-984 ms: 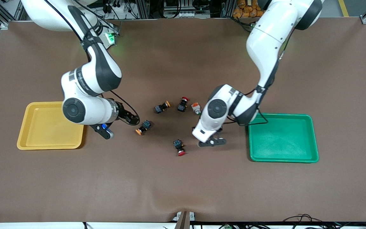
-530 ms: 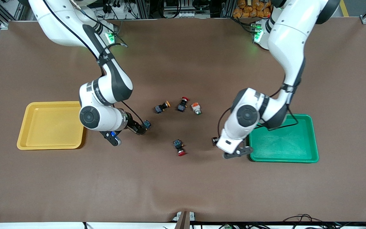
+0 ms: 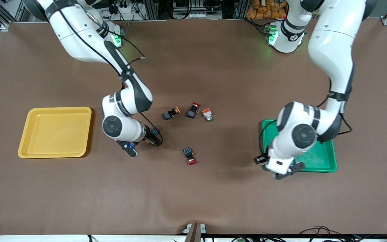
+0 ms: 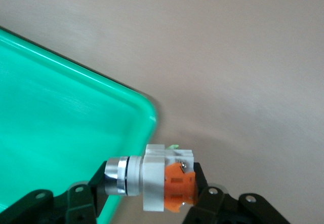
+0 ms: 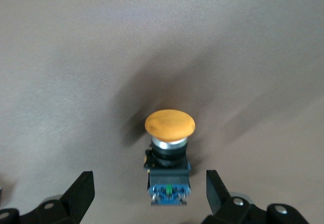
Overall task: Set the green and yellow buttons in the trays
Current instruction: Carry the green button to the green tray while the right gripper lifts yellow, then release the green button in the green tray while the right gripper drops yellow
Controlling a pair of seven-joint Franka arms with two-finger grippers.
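Yellow-capped button (image 5: 169,155) between spread right jaws — untouched.

- Two trays are sitting on the table — one yellow tray (image 3: 55,132) and one green tray (image 3: 317,158).
- Two yellow-capped buttons are showing (image 3: 171,113) (image 5: 169,155).
- Two green-capped buttons are showing (image 3: 208,114) (image 4: 152,178).
- Two red-capped switches are lying there (image 3: 193,110) (image 3: 189,156).
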